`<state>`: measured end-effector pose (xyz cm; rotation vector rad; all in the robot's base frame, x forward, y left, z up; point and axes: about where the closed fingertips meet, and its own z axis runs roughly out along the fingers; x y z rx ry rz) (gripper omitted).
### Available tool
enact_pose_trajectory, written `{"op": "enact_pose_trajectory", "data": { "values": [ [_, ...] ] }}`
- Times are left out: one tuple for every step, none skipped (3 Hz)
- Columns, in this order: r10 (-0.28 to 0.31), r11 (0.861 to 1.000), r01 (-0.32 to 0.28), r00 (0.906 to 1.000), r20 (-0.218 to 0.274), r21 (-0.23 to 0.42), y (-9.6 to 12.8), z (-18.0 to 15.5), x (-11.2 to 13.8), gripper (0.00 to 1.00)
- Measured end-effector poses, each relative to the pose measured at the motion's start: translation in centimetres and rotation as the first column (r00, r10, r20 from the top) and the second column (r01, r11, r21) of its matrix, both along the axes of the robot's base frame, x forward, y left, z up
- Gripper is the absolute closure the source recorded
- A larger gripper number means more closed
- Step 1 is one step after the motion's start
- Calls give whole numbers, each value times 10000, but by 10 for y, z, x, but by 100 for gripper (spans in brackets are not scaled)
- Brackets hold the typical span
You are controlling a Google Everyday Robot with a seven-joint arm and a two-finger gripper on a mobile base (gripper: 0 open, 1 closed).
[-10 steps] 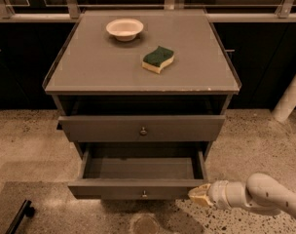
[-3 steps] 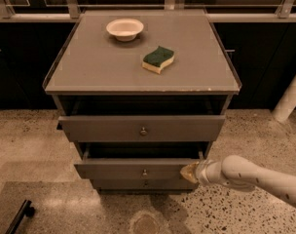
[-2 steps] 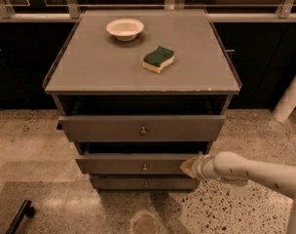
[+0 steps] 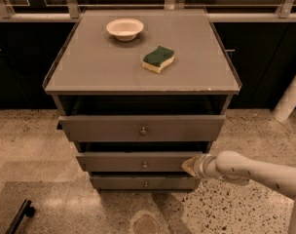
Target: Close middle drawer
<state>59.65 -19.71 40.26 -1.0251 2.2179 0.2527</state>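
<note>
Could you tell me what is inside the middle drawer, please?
Its inside is hidden: the slim grey middle drawer is nearly shut beneath the taller top drawer. The pincer sits at its front's right end.

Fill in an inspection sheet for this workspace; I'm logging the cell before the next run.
Surface: grey cabinet top, flat, carrying two items.
Job's things: middle drawer nearly in, front slightly proud of the lowest drawer; top drawer partly out.
Clutter: white bowl and green sponge on the cabinet top, apart.
Grippers: gripper against the right end of the middle drawer's front.
Cables: nothing seen.
Surroundings: speckled floor, black bar lower left, white post at right.
</note>
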Motion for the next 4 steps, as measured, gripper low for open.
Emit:
{"op": "enact_pose_trajectory", "data": {
  "values": [
    [35,9982,-42,9999,110,595,-1,3,15,100],
    [93,9964,-114,9996,257,844,3,7,28,100],
    [168,9958,-184,9997,194,895,8,4,25,100],
    [-21,9966,30,9999,-113,828,-6,9,17,100]
  ]
}}
